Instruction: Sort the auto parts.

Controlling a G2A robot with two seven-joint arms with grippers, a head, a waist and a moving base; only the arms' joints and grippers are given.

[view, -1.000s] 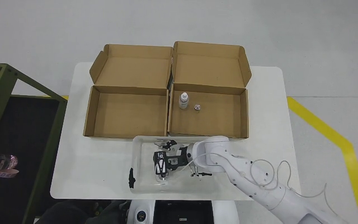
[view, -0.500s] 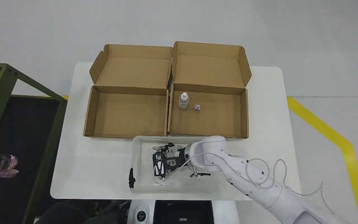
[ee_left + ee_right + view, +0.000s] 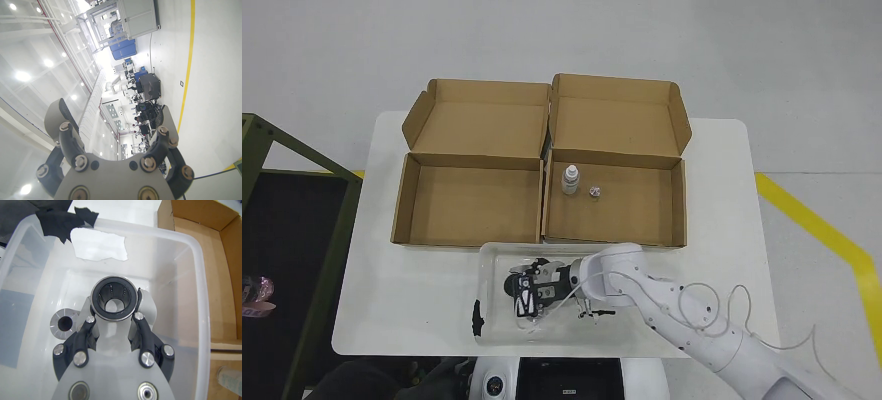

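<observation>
— Where is the part?

— Your linear bearing [image 3: 114,298] sits clamped between the fingers of the right end effector [image 3: 115,303], inside the clear bin [image 3: 198,279], with a steel flanged sleeve [image 3: 63,324] just beside it.

— What has changed?

— The arm has slid slightly toward the bin's left end. I judge the grip made and a lift next.

— Room?

— The bin walls are close, so lift straight up. Beyond the bin, the left cardboard box [image 3: 467,205] is bare and the right cardboard box [image 3: 642,205] holds a bottle [image 3: 570,179]. Your left end effector [image 3: 112,108] gapes wide, empty.

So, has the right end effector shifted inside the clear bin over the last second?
Yes. The right end effector, holding the bearing, slid slightly toward the bin's taped end wall.
</observation>
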